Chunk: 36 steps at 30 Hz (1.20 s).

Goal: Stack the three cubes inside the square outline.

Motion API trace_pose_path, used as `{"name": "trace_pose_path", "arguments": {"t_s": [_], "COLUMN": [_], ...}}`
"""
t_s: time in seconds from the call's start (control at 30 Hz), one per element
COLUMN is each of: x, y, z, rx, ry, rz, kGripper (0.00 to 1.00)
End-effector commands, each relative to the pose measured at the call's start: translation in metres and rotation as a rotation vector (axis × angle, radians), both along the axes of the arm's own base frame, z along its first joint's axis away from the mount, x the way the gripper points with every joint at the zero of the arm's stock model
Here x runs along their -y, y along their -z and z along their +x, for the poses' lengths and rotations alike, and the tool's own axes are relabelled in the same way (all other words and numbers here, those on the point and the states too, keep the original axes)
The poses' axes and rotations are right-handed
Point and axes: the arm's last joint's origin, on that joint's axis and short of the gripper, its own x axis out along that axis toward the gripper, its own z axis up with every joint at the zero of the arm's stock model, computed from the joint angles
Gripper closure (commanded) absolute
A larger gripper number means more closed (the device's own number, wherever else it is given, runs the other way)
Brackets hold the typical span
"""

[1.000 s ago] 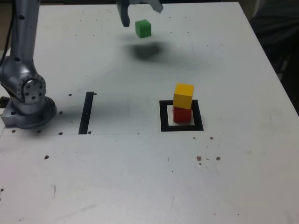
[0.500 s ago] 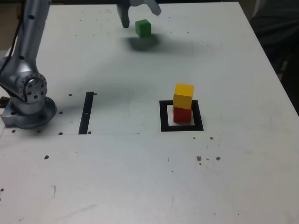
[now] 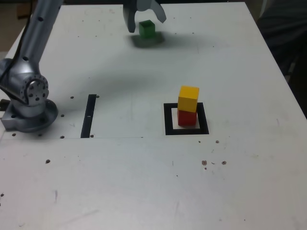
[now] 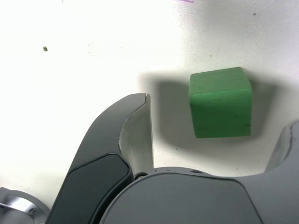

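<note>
While a second ago your gripper (image 3: 144, 17) hung above the green cube (image 3: 147, 28), it has now dropped to just above it, jaws spread wide, gripping nothing. The yellow cube (image 3: 188, 98) sits on the red cube (image 3: 187, 117) inside the square outline (image 3: 168, 120), beside a black strip (image 3: 88, 115) on the scuffed white counter (image 3: 144, 182).

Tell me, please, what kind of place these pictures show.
Probably a robotics lab test bench: a scuffed white tabletop carries a silver robot arm base, a taped black square outline, and small matte cubes, one green cube just below the open end effector's fingers.
</note>
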Motion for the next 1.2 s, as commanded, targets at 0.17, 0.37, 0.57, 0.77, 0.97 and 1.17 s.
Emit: {"name": "trace_pose_path", "arguments": {"t_s": [0.17,0.37,0.57,0.77,0.97,1.17], "x": [-0.008,-0.013,-0.02,-0.024,-0.027,-0.028], "y": [0.01,0.018,0.02,0.02,0.019,0.018], "z": [0.006,0.011,0.014,0.016,0.018,0.02], "rx": [-0.014,-0.018,-0.018,-0.009,0.005,0.018], "ry": [0.006,0.016,0.017,0.019,0.019,0.019], "rz": [-0.035,-0.065,-0.068,-0.061,-0.048,-0.045], "kGripper": [0.11,0.14,0.18,0.31,0.57,0.67]}}
